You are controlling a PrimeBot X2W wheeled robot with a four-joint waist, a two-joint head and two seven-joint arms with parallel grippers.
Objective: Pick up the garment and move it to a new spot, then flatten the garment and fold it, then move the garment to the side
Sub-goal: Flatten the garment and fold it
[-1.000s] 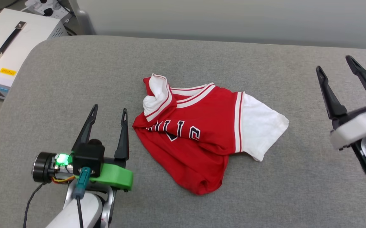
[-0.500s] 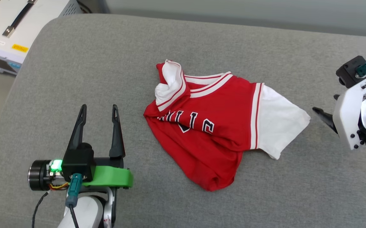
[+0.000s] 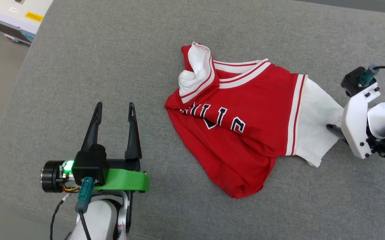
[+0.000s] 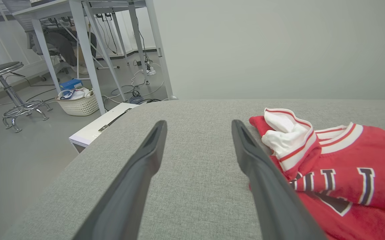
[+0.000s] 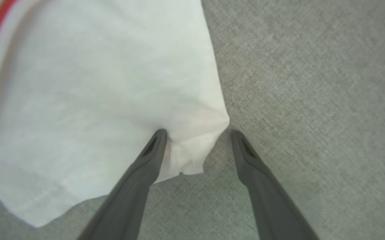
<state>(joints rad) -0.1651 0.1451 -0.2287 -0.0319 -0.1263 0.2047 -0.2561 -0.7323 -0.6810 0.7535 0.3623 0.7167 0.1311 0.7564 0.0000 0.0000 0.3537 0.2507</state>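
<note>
While the left gripper (image 3: 115, 104) hovers wide open and empty at 8 o'clock of the garment (image 3: 252, 110), the right gripper (image 5: 198, 131), at 3 o'clock, straddles the white sleeve (image 5: 112, 83) corner with its jaws spread, gripping nothing. The garment lies crumpled mid-pad (image 3: 96, 50). The left wrist view adds a stool (image 4: 2, 70) and a basket (image 4: 79, 105) on the floor.

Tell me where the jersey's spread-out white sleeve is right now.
In the head view the garment lies mid-surface on the grey padded surface, its white sleeve on the right side. The right gripper straddles that sleeve's corner with open jaws.
</note>
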